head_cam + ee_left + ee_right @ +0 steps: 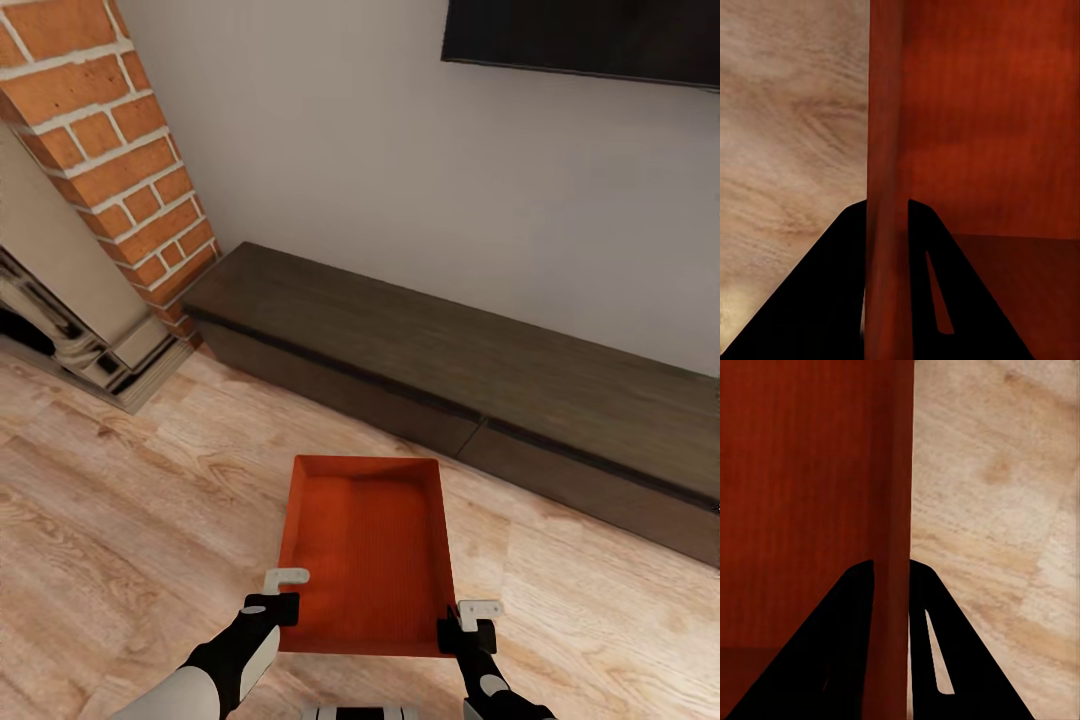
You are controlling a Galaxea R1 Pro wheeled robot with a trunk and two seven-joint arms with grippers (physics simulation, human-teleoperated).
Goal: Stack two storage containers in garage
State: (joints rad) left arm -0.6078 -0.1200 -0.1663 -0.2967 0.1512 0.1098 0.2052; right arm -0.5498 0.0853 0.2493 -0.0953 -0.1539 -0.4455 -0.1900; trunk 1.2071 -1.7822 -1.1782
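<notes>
Both grippers clamped the orange-red ribbed open-topped bin (367,545).
Left fingers (844,285) and right fingers (844,645) pinched opposite long walls near the bin's near end; its long axis ran away from the robot, above the light wood plank floor (130,500).

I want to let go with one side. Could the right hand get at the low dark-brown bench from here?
Probably not: the right hand is shut on the orange-red bin's wall, as is the left hand, and the bin lies between it and the bench.

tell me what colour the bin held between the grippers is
Orange-red, with fine ribbing on the storage container; the head view shows it best.
</notes>
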